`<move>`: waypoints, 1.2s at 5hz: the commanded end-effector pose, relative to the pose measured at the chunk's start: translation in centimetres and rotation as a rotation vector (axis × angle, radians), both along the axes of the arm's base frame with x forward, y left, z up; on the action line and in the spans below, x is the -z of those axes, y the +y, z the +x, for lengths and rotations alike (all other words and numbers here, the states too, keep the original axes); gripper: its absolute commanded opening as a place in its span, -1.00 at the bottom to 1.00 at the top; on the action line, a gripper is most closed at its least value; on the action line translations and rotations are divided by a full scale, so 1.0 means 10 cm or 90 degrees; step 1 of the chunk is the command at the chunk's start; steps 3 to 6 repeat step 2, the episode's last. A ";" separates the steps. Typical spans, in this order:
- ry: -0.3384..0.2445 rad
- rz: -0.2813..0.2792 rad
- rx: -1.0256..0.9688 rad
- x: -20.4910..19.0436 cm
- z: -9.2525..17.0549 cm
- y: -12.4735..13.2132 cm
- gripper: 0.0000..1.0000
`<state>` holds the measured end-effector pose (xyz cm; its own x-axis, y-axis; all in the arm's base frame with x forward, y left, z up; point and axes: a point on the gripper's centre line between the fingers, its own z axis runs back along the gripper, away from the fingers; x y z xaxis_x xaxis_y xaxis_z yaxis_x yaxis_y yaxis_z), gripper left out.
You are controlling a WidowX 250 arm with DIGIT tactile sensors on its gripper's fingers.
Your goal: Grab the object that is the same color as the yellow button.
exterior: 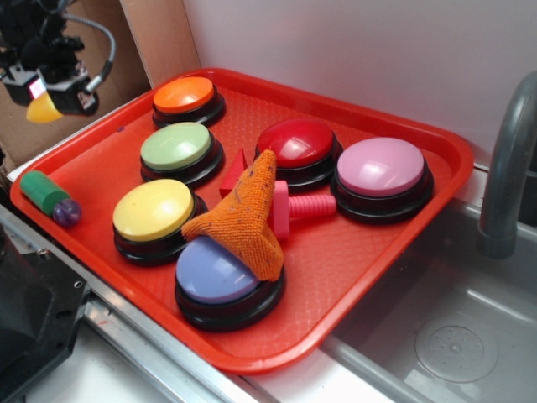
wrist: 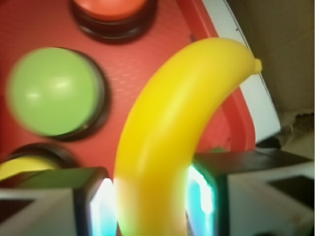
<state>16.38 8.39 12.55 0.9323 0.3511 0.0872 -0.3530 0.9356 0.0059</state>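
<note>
— Exterior view: where's the arm?
— Upper left of frame, raised above the red tray (exterior: 436, 159), pincer (exterior: 52, 99) clamped around the yellow banana (exterior: 40, 110).
— Wrist view?
— Banana (wrist: 167, 142) fills it, curving between both fingers (wrist: 98, 201); yellow button (exterior: 153, 210) sits lower left.

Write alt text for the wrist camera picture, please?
A yellow toy banana fills the view, clamped between the gripper fingers. Below it lies a red tray with a green button and part of an orange button.

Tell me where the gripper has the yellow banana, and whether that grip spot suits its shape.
The gripper is shut across one end of the banana, fingers on its inner and outer edges, the curve running free ahead. That looks sound: the end is narrower than the arc.
</note>
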 end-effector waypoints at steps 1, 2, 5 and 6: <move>-0.070 -0.026 -0.001 -0.52 0.11 -0.59 -1.00; -0.054 -0.003 -0.022 -0.45 0.11 -0.55 -1.00; -0.054 -0.003 -0.022 -0.45 0.11 -0.55 -1.00; -0.054 -0.003 -0.022 -0.45 0.11 -0.55 -1.00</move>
